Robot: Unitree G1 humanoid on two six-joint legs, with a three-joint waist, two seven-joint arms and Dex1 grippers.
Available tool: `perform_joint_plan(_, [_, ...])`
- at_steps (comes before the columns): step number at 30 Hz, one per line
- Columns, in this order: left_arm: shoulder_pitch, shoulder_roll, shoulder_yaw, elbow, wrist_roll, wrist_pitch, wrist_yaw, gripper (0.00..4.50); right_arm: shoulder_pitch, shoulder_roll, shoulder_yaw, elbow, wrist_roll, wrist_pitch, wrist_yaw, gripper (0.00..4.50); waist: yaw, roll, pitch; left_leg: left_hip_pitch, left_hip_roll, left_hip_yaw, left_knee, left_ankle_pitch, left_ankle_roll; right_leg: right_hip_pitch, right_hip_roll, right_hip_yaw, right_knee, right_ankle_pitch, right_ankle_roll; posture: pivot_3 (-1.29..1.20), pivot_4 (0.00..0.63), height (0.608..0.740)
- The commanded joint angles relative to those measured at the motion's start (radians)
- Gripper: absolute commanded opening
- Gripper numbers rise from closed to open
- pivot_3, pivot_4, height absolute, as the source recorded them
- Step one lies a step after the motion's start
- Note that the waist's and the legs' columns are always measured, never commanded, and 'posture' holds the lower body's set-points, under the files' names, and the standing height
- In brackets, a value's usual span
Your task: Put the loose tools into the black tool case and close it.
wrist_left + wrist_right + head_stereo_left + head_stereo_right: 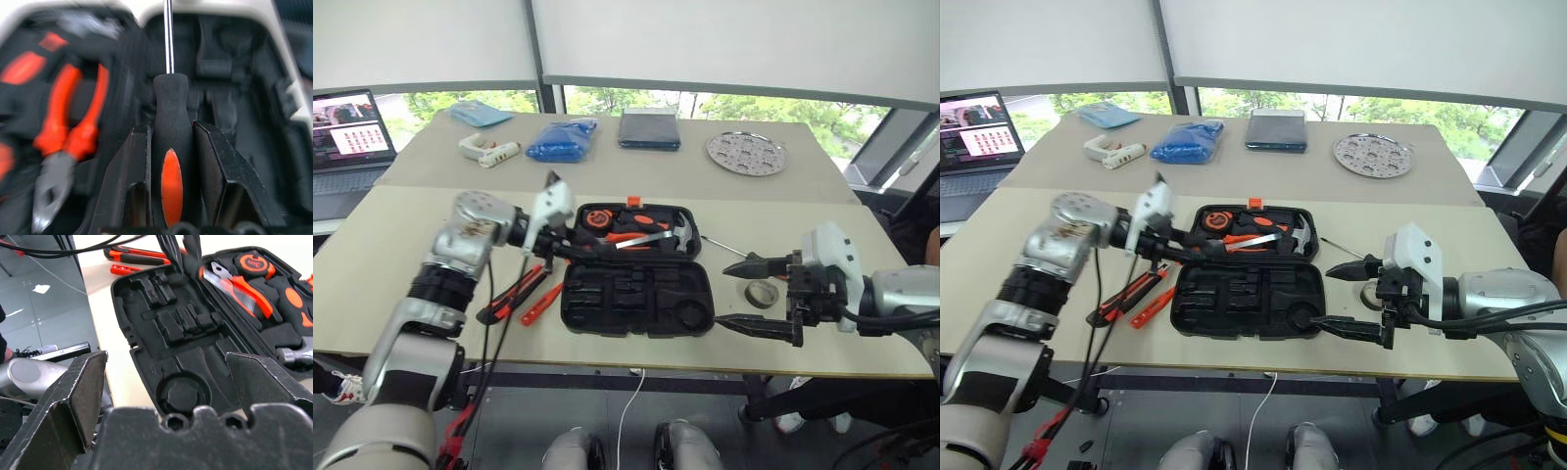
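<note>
left claw (570, 245) clamps a screwdriver (170, 147) over the open case (636, 299); right claw (766, 297) gapes beside tape roll (762, 293).

Bright window daylight, blurred wrist close-up

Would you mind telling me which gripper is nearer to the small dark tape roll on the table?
Right. The right gripper hovers open just beside the small dark tape roll; the left gripper, holding a screwdriver, is over the black tool case.
</note>
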Motion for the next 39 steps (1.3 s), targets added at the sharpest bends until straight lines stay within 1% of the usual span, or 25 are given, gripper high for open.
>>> perform_joint_plan(1, [-0.073, -0.024, -0.028, 0.127, 0.094, -0.088, 0.018, 0.83, 0.003, -0.001, -0.048, -0.053, 0.016, -0.003, -0.029, 4.5, -0.002, 0.0, 0.0, 0.0, 0.0, 0.0, 0.0, 0.0, 0.0, 0.0, 0.0, 0.0, 0.0, 0.0, 0.0, 0.0, 0.15, 0.718])
perform_joint_plan(4, [-0.095, -0.063, -0.027, 0.207, 0.128, -0.112, 0.037, 0.83, 0.016, 0.001, -0.063, -0.074, 0.027, 0.005, -0.051, 4.5, -0.001, 0.0, 0.0, -0.001, 0.0, -0.002, 0.0, 0.0, 0.001, 0.0, -0.001, 0.0, 0.0, 0.0, 0.0, 0.0, 0.15, 0.718])
perform_joint_plan(9, [-0.09, -0.089, -0.013, 0.228, 0.141, -0.127, 0.001, 0.83, 0.024, 0.007, -0.071, -0.084, 0.031, 0.003, -0.082, 4.5, 0.007, 0.0, 0.0, -0.007, 0.0, -0.006, 0.007, -0.003, 0.006, 0.0, -0.003, -0.008, -0.001, 0.0, 0.0, 0.0, 0.15, 0.718])
perform_joint_plan(11, [-0.093, -0.093, -0.006, 0.239, 0.143, -0.132, -0.003, 1.85, 0.018, 0.011, -0.069, -0.083, 0.038, 0.006, -0.092, 4.5, 0.007, 0.0, 0.0, -0.009, 0.0, -0.008, 0.01, -0.004, 0.008, 0.0, -0.004, -0.009, 0.0, 0.0, 0.0, 0.0, 0.15, 0.718])
perform_joint_plan(12, [-0.095, -0.096, -0.001, 0.244, 0.141, -0.135, -0.008, 2.11, 0.013, 0.012, -0.069, -0.082, 0.042, 0.009, -0.098, 4.5, 0.008, 0.0, 0.0, -0.01, -0.001, -0.008, 0.01, -0.004, 0.008, 0.0, -0.004, -0.009, 0.0, 0.0, 0.0, 0.0, 0.15, 0.718])
perform_joint_plan(14, [-0.103, -0.1, 0.009, 0.252, 0.142, -0.142, -0.005, 2.85, 0.008, 0.013, -0.067, -0.083, 0.048, 0.012, -0.105, 4.5, 0.01, 0.0, 0.0, -0.011, -0.001, -0.009, 0.012, -0.005, 0.009, 0.0, -0.005, -0.01, 0.0, 0.001, 0.002, 0.0, 0.15, 0.718])
perform_joint_plan(15, [-0.109, -0.103, 0.015, 0.256, 0.144, -0.139, 0.005, 3.11, 0.008, 0.013, -0.067, -0.085, 0.049, 0.013, -0.107, 4.5, 0.012, 0.0, 0.0, -0.011, -0.001, -0.009, 0.012, -0.005, 0.009, 0.0, -0.005, -0.01, 0.0, 0.001, 0.002, 0.0, 0.15, 0.718])
perform_joint_plan(18, [-0.133, -0.115, 0.037, 0.257, 0.132, -0.1, 0.002, 4.25, 0.009, 0.012, -0.069, -0.093, 0.058, 0.017, -0.115, 4.5, 0.015, 0.0, 0.0, -0.012, -0.001, -0.01, 0.013, -0.005, 0.01, 0.0, -0.005, -0.011, 0.0, 0.001, 0.005, 0.0, 0.15, 0.718])
perform_joint_plan(19, [-0.139, -0.118, 0.043, 0.253, 0.125, -0.087, -0.007, 4.47, 0.011, 0.011, -0.07, -0.097, 0.064, 0.018, -0.118, 4.5, 0.016, 0.0, 0.0, -0.013, -0.001, -0.01, 0.014, -0.006, 0.01, 0.0, -0.005, -0.011, 0.0, 0.002, 0.005, 0.0, 0.15, 0.718])
perform_joint_plan(20, [-0.144, -0.121, 0.048, 0.249, 0.12, -0.078, -0.016, 4.47, 0.013, 0.01, -0.072, -0.1, 0.069, 0.02, -0.12, 4.5, 0.017, 0.0, 0.0, -0.013, -0.002, -0.01, 0.014, -0.006, 0.01, 0.0, -0.005, -0.011, 0.0, 0.002, 0.005, 0.0, 0.15, 0.718])
perform_joint_plan(22, [-0.155, -0.133, 0.058, 0.254, 0.119, -0.072, -0.007, 4.11, 0.019, 0.007, -0.075, -0.104, 0.076, 0.02, -0.124, 4.5, 0.017, 0.0, 0.0, -0.014, -0.002, -0.011, 0.014, -0.006, 0.011, 0.0, -0.006, -0.011, 0.0, 0.002, 0.006, 0.0, 0.15, 0.718])
perform_joint_plan(23, [-0.158, -0.137, 0.062, 0.259, 0.12, -0.071, -0.008, 3.82, 0.02, 0.006, -0.075, -0.105, 0.079, 0.02, -0.126, 4.5, 0.017, 0.0, 0.0, -0.014, -0.002, -0.011, 0.014, -0.006, 0.011, 0.0, -0.006, -0.011, 0.0, 0.002, 0.006, 0.0, 0.15, 0.718])
perform_joint_plan(28, [-0.172, -0.154, 0.067, 0.298, 0.14, -0.094, 0.013, 1.83, 0.02, 0.002, -0.078, -0.101, 0.081, 0.021, -0.131, 4.5, 0.015, 0.0, 0.0, -0.014, -0.002, -0.011, 0.014, -0.006, 0.011, 0.0, -0.005, -0.011, -0.001, 0.003, 0.005, 0.0, 0.15, 0.718])
perform_joint_plan(32, [-0.18, -0.163, 0.055, 0.332, 0.166, -0.127, 0.027, 0.33, 0.017, 0.002, -0.077, -0.094, 0.079, 0.02, -0.131, 4.5, 0.013, 0.0, 0.0, -0.014, -0.002, -0.011, 0.014, -0.006, 0.011, 0.0, -0.005, -0.011, -0.001, 0.003, 0.005, 0.0, 0.15, 0.718])
perform_joint_plan(33, [-0.181, -0.168, 0.049, 0.343, 0.177, -0.135, 0.038, 0.01, 0.016, 0.003, -0.076, -0.093, 0.078, 0.02, -0.132, 4.5, 0.013, 0.0, 0.0, -0.014, -0.002, -0.011, 0.014, -0.006, 0.011, 0.0, -0.005, -0.011, -0.001, 0.003, 0.005, 0.0, 0.15, 0.718])
perform_joint_plan(39, [-0.17, -0.196, -0.003, 0.396, 0.263, -0.209, 0.09, 0.01, 0.006, 0.016, -0.065, -0.088, 0.079, 0.018, -0.142, 4.5, 0.016, 0.0, 0.0, -0.014, -0.002, -0.011, 0.015, -0.006, 0.012, 0.001, -0.005, -0.011, -0.002, 0.003, 0.005, 0.0, 0.15, 0.718])
